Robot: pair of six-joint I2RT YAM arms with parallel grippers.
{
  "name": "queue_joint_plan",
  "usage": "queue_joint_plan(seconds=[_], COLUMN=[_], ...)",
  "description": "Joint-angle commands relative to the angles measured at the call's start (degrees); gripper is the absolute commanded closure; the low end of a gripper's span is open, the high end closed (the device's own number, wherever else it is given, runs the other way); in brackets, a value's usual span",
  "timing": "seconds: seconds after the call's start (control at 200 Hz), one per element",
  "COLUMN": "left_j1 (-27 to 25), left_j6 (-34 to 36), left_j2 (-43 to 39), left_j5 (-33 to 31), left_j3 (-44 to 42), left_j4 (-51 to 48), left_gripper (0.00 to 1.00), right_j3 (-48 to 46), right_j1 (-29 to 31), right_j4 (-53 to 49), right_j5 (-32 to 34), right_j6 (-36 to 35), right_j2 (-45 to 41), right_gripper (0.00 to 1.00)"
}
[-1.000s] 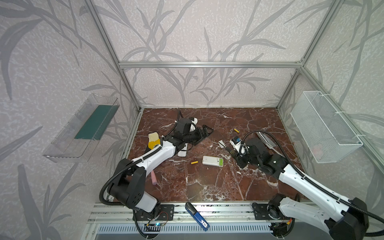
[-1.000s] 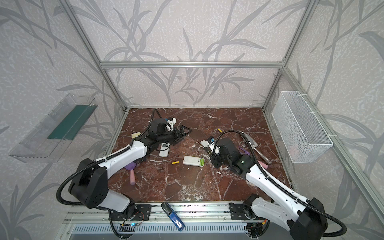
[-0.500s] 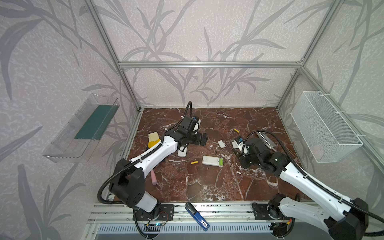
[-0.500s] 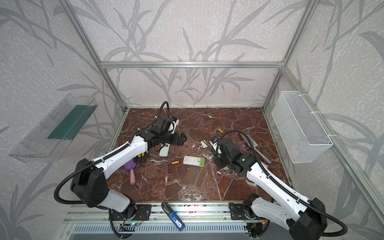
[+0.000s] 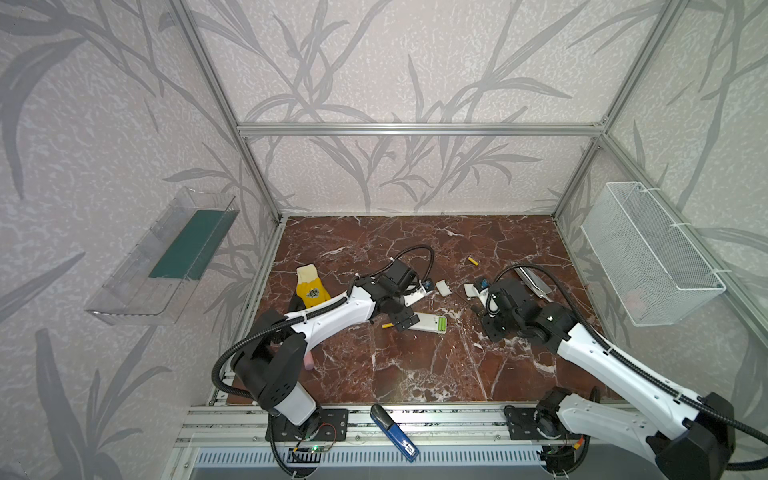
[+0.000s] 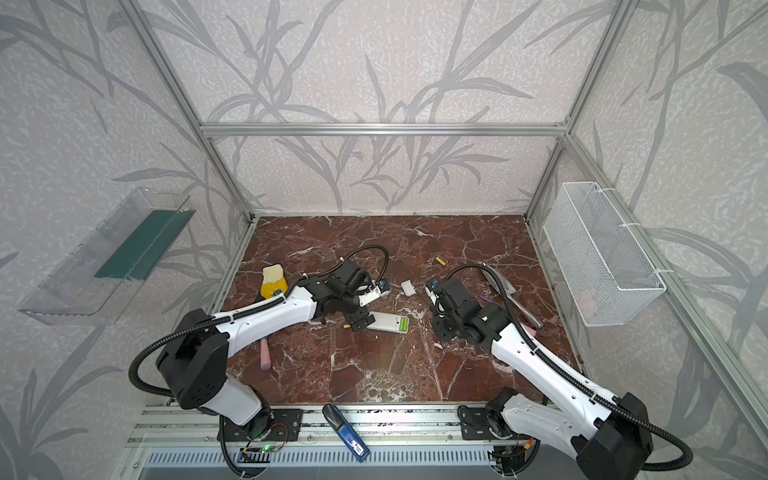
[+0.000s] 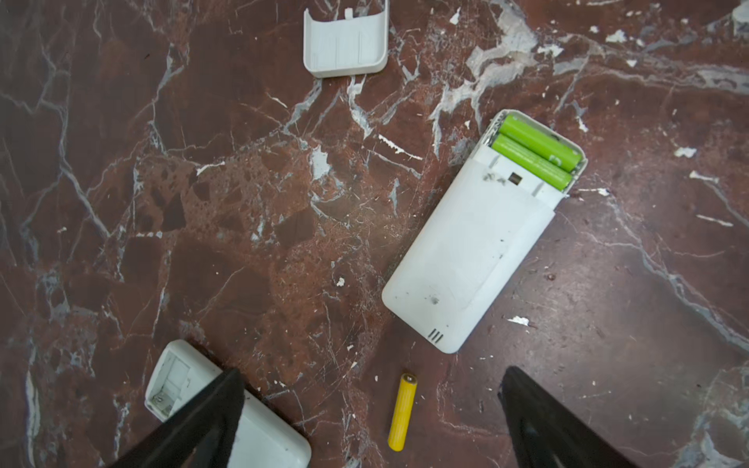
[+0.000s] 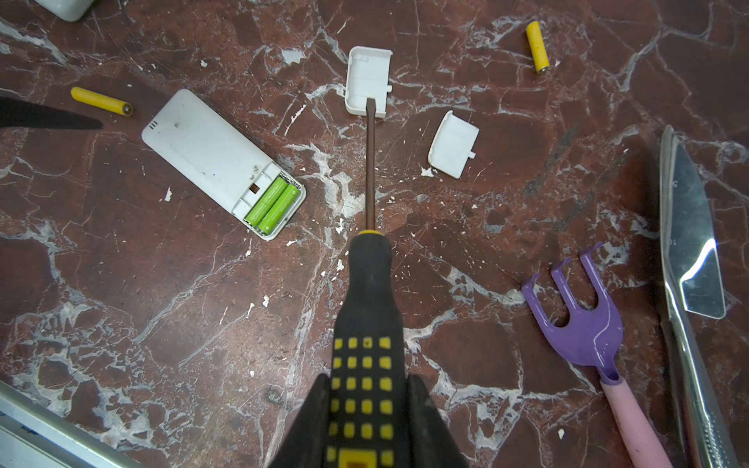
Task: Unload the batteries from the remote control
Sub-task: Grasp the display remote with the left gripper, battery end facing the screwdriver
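A white remote control [image 7: 466, 259] lies face down on the marble floor, its compartment open with two green batteries [image 7: 535, 156] inside; both top views show it [image 5: 426, 323] [image 6: 386, 323]. My open left gripper [image 7: 373, 379] [image 5: 405, 320] hangs over a loose yellow battery [image 7: 402, 411] that lies between its fingers. One finger overlaps a second white remote [image 7: 259, 429] whose compartment is empty. Another yellow battery [image 5: 472, 260] [image 8: 538, 45] lies farther back. My right gripper [image 8: 369, 381] [image 5: 486, 320] is shut on a black-and-yellow screwdriver [image 8: 369, 304].
Two white battery covers [image 8: 369, 83] [image 8: 453, 144] lie beyond the screwdriver tip. A purple rake [image 8: 583, 324] and a steel knife [image 8: 689, 259] lie to the right. A yellow glove [image 5: 309, 286] is at the left, a wire basket [image 5: 648, 257] on the right wall.
My left gripper has swung from the back forward to the loose yellow battery. The right arm with the screwdriver has barely shifted.
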Motion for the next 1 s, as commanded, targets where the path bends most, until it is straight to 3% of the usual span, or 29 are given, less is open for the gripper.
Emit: queue_joint_plan(seconds=[0.0, 0.19, 0.36, 0.995], left_j1=[-0.7, -0.9, -0.9, -0.9], left_j6=[10.7, 17.9, 19.6, 17.7], left_j2=[-1.0, 1.7, 5.1, 16.6], left_j5=[1.2, 9.7, 12.7, 9.3], left_j3=[-0.7, 0.1, 1.7, 7.8], left_j4=[-0.9, -4.8, -5.5, -3.8], left_gripper=[0.01, 0.04, 0.07, 0.17], right_j3=[0.1, 0.1, -0.8, -0.8], right_j1=[-0.2, -0.3, -0.3, -0.5], right_j4=[-0.4, -0.4, 0.3, 0.4], right_j5=[-0.1, -1.0, -2.1, -2.0], right_j6=[1.2, 1.2, 1.7, 1.8], right_j2=[-0.4, -0.7, -1.3, -1.4], right_gripper=[1.0, 1.0, 1.0, 1.0])
